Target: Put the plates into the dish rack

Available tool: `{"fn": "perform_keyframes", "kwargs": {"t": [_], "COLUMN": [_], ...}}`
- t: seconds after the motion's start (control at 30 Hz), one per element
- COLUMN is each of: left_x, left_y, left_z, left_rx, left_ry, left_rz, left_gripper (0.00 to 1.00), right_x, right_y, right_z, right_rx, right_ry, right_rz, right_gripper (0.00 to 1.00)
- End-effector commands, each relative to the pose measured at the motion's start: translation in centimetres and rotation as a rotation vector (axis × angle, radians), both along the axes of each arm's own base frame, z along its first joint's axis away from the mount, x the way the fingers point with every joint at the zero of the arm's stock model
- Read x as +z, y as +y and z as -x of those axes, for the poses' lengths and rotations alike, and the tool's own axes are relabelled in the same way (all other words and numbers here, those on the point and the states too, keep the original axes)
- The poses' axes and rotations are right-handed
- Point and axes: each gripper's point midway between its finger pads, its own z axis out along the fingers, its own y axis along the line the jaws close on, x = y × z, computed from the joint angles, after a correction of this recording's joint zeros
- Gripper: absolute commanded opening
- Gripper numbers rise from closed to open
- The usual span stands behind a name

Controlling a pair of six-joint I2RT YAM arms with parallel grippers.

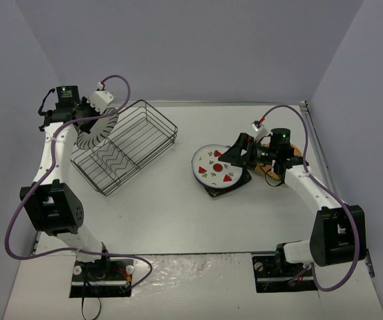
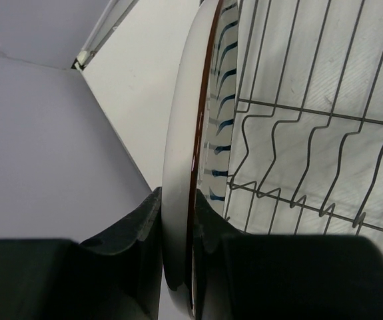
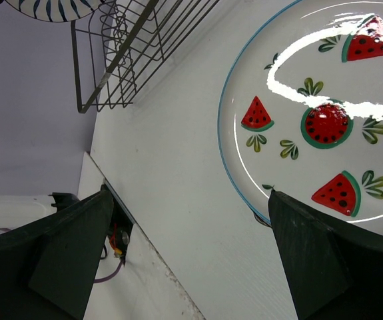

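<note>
Top view: the left gripper [image 1: 90, 119] holds the striped plate [image 1: 100, 132] on edge over the far-left end of the dish rack [image 1: 128, 150]. The right gripper [image 1: 231, 155] hangs above the fruit plate [image 1: 211, 171], which lies flat on the dark square plate [image 1: 230, 189].

Left wrist: both fingers [image 2: 128, 230] are clamped on the striped plate's rim, with the rack wires just beside it. Contact between plate and rack cannot be determined.

Right wrist: the fingers [image 3: 71, 247] are spread wide and grip nothing, with the fruit plate's rim below them.
</note>
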Motion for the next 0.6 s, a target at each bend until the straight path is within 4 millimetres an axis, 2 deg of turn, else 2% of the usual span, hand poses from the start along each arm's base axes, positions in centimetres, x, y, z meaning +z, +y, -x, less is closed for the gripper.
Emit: {"fn": "perform_keyframes", "kwargs": {"t": [0.0, 0.23, 0.3, 0.57], "left_x": [5.6, 3.7, 3.2, 0.0], "left_y": [-0.2, 0.5, 0.4, -0.3], "left_z": [-1.3, -1.4, -1.6, -1.5], "left_rx": [-0.077, -0.088, -0.093, -0.121], "left_ry": [-0.204, -0.173, -0.174, -0.108], "left_rz": [-0.025, -0.040, -0.027, 0.034], "left_gripper": [0.00, 0.01, 0.05, 0.08], "right_x": [2.4, 2.2, 2.1, 2.1], "right_y": [0.2, 0.2, 0.2, 0.1], "right_z": [-0.9, -0.8, -0.8, -0.8], "right_rx": [0.028, 0.028, 0.027, 0.029], "right_ry": [-0.091, -0.086, -0.085, -0.092], "right_rz": [-0.023, -0.022, -0.021, -0.016], "right_gripper": [1.00, 1.00, 1.00, 1.00]}}
